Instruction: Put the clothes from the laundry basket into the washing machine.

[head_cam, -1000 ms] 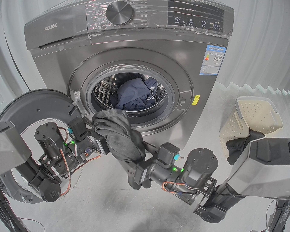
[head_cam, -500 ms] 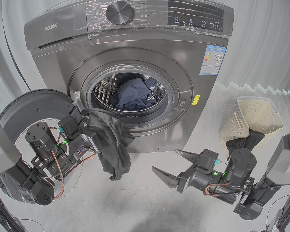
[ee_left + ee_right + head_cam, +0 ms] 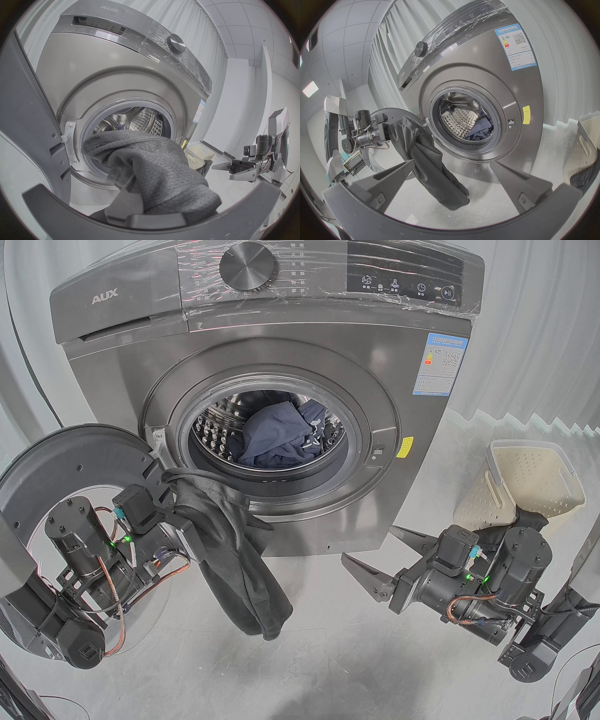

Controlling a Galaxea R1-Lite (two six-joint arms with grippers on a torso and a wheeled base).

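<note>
A: Dark grey garment (image 3: 234, 552); where is it?
B: At the lower left rim of the washing machine (image 3: 375, 365) opening, outside the drum; its top is bunched over the left gripper (image 3: 190, 524), which is clamped on the cloth; the long tail hangs free toward the floor.
A: What is in the drum?
B: Navy clothes (image 3: 278, 434) lie inside; the door (image 3: 69, 452) stands fully open on the robot's left.
A: Right gripper (image 3: 367, 544)?
B: Jaws spread wide, holding nothing; it sits low, between the machine and the laundry basket (image 3: 500, 459); another dark garment (image 3: 497, 539) drapes over the basket's near edge.
A: Step in hand?
B: Judged: loading the grey piece, which is not yet in. The next move calls for the left arm to rise and push forward over the lip, letting go well inside; the tail may catch on the seal or fall outside; the right arm is free for the basket.
</note>
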